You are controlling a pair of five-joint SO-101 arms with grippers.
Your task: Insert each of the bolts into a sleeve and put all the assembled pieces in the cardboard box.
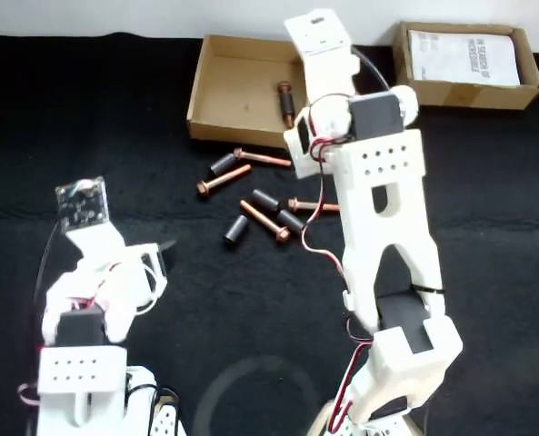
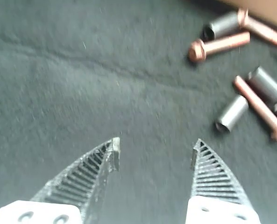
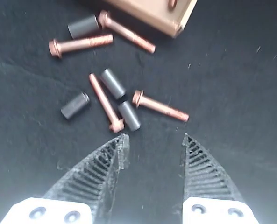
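Lying mixed up on the black worktop (image 1: 114, 109) were 4 bolts (image 1: 224, 180) and 4 sleeves (image 1: 235, 230), all loose, just in front of the box (image 1: 237, 86). 1 more bolt sat in a sleeve inside the box, so that piece (image 1: 285, 102) looked done.

The right hand (image 3: 152, 144) was partly open and held nothing. It hung right by the pile (image 1: 265, 200). The nearest bolt (image 3: 159, 106) lay just ahead of its fingertips (image 3: 117, 151), with a sleeve (image 3: 129, 115) just beside it. That bolt's long side ran almost in line with the gap from 1 finger to the other. So it seemed the hand would need to turn a bit before it could pinch the bolt across its thin middle.

The left hand (image 2: 156, 149) was partly open too, with nothing in it. The pile lay well apart from it, ahead and off to its right. The right hand was much nearer, so it looked like the better hand for the next pick.
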